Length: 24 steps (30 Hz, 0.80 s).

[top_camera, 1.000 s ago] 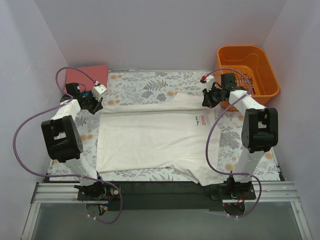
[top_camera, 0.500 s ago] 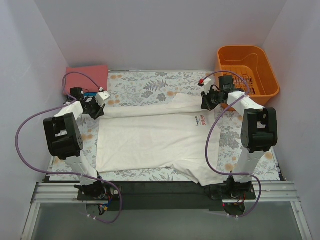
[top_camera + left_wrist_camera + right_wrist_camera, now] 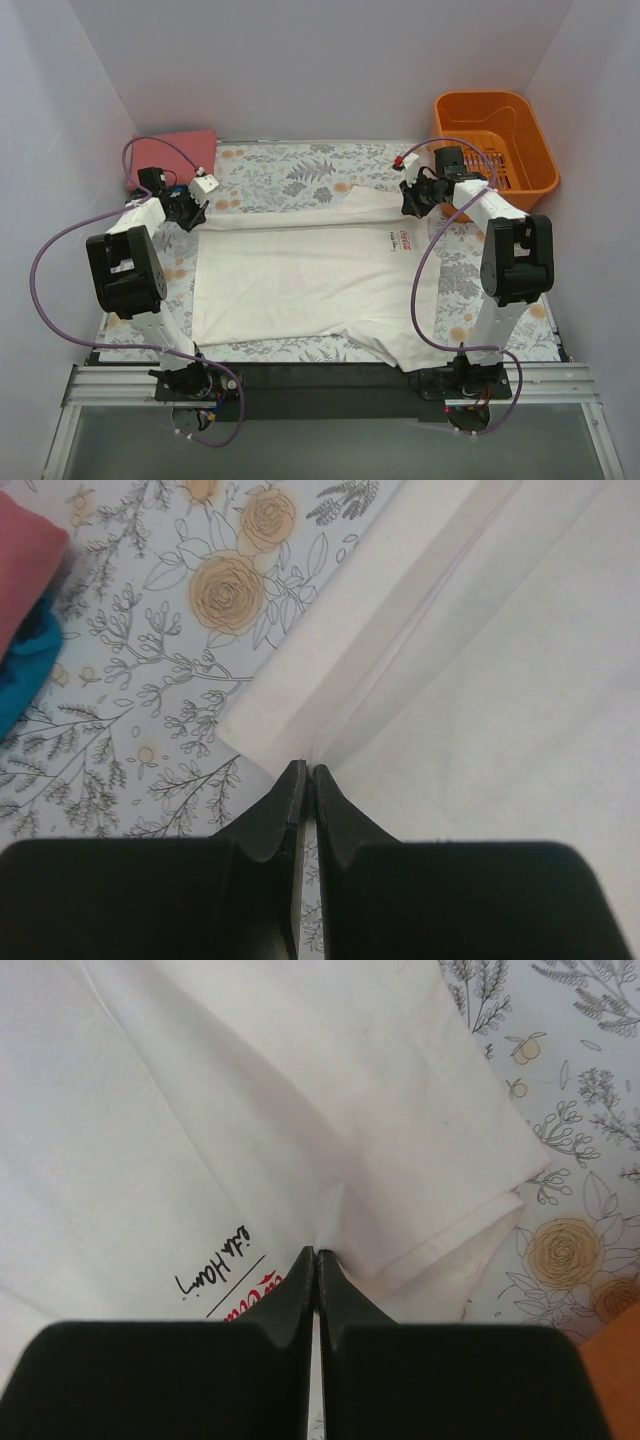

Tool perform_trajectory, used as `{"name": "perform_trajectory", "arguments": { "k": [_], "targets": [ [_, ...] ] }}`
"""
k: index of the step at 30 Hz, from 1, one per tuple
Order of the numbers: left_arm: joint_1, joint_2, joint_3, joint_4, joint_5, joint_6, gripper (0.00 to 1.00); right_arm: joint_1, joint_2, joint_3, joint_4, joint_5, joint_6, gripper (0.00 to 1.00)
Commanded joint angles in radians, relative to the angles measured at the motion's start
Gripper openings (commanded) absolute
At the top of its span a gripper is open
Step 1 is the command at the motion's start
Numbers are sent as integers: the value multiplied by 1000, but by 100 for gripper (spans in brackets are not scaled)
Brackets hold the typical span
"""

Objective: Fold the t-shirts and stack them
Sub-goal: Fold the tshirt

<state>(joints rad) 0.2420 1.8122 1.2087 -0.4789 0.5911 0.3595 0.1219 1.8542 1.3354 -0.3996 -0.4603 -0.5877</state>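
Limp, light white t-shirt [image 3: 300, 275]; left pincer [image 3: 305, 773], right pincer [image 3: 316, 1253] pinch its corners nearest far edge of surface [image 3: 290, 165]; grip hems.

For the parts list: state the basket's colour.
The basket is orange, clearest in the top view.

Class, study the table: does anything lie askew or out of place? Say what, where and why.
The white shirt lies crooked. Its near right sleeve seems to spill over the near edge of the cover, and the far right sleeve is creased over itself instead of lying flat.
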Motion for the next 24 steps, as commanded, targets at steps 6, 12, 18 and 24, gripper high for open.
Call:
{"name": "perform_trajectory", "arguments": {
  "k": [6, 12, 18, 24],
  "targets": [
    [8, -36, 91, -33, 21, 15, 0, -2, -76, 85, -48, -11, -21, 1],
    [10, -60, 25, -60, 12, 94, 0, -1, -87, 15, -54, -3, -46, 1],
    [10, -19, -11, -37, -19, 88, 0, 1, -49, -27, -51, -6, -35, 1],
    [10, 21, 0, -7, -42, 62, 0, 16, -21, -47, -44, -3, -23, 1]
  ]
}}
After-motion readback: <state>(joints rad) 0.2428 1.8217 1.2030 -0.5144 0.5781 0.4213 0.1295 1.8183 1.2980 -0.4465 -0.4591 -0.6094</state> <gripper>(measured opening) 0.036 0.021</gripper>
